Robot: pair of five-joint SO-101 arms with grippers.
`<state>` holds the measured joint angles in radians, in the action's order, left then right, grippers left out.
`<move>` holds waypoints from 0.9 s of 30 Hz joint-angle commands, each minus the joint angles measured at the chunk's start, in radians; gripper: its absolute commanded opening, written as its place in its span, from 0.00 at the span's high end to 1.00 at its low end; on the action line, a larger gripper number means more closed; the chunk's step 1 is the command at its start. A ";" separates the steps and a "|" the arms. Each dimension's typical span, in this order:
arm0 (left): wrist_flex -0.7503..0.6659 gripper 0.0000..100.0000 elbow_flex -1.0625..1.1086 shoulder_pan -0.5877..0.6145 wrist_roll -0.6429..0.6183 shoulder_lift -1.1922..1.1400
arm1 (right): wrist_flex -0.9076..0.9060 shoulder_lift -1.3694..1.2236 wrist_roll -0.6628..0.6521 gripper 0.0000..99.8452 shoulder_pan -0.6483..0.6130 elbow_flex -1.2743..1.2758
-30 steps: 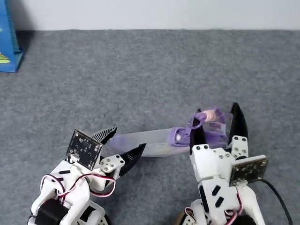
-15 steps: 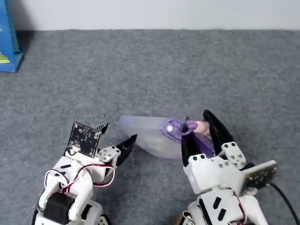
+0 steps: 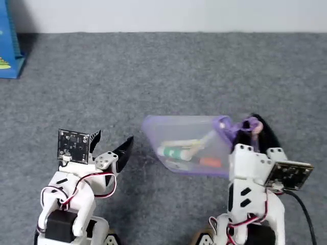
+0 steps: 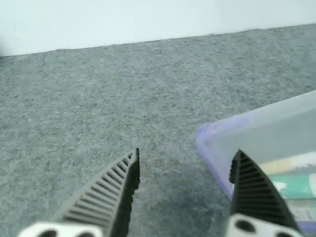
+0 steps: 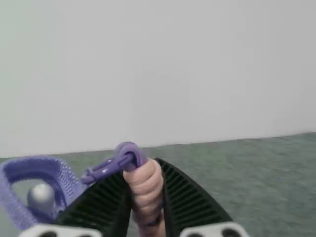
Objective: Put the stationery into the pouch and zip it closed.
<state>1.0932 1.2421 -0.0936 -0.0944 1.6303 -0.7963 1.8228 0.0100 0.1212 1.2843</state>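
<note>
A translucent purple pouch hangs tilted from my right gripper over the grey carpet, with a green-and-white pen and an orange item visible inside it. My right gripper is at the pouch's right end, shut on the pink coiled charm that hangs from the purple zip clasp. A purple strap loop with a silver ball sits beside it. My left gripper stands open a little left of the pouch, touching nothing. In the left wrist view the left gripper faces the pouch's corner.
A blue box stands at the far left edge by the white wall. Bare grey carpet stretches behind and to the left of the pouch.
The right gripper has moved right with the charm, and the pouch has turned from edge-on to show its broad face. The left arm has drawn back to the left, away from the pouch.
</note>
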 commanded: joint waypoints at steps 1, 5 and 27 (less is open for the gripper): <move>-0.021 0.71 -0.041 0.002 -0.009 0.006 | -0.088 -0.019 -0.095 0.98 0.025 0.117; -0.021 0.71 -0.041 0.000 -0.009 0.006 | -0.209 -0.018 -0.140 0.98 0.022 0.121; 0.014 0.71 -0.039 0.000 -0.008 0.006 | -0.429 -0.008 -0.046 0.57 -0.228 0.074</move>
<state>1.1024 1.2421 -0.0936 -0.0944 1.6303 -1.1830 1.7998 -0.0453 -0.1304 1.4254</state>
